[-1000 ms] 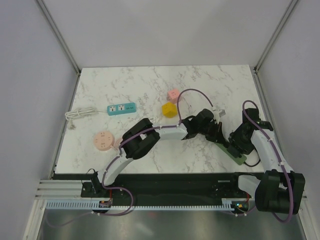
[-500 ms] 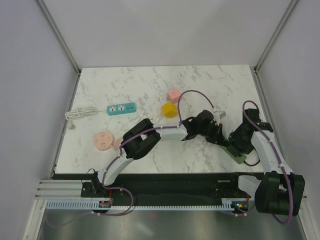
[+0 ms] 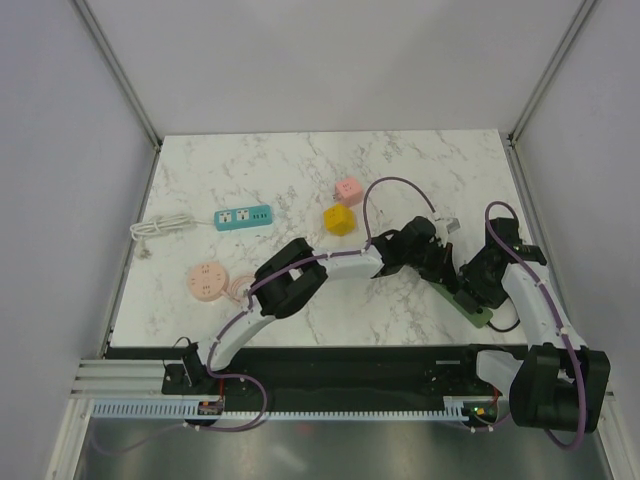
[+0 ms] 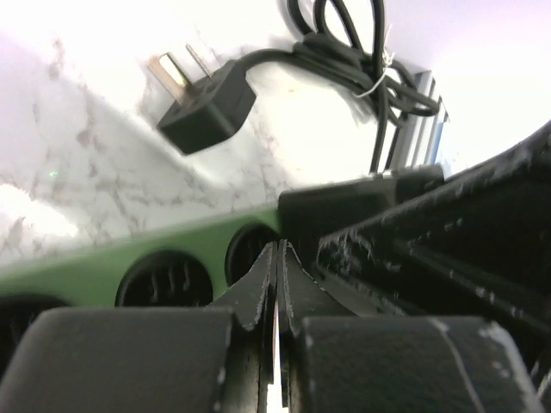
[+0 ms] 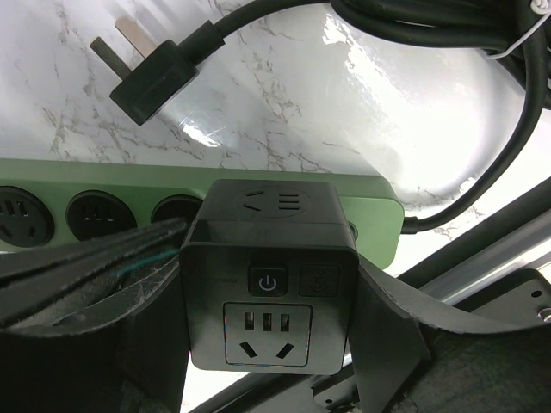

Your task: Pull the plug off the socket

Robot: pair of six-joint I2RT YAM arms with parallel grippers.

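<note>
A black cube plug with a power button sits on the end socket of a green power strip. My right gripper is shut on the plug, one finger on each side. In the top view the right gripper is over the strip at the table's near right. My left gripper is shut and empty, its tips pressed down on the strip just beside the plug. In the top view the left gripper reaches across from the left.
The strip's own loose black plug and bundled cable lie behind it. A yellow cube, a pink cube, a teal power strip with a white cord, and a round pink strip lie further left.
My left arm has stretched further right, bringing its shut gripper onto the green strip next to the right gripper. The right gripper has barely moved.
</note>
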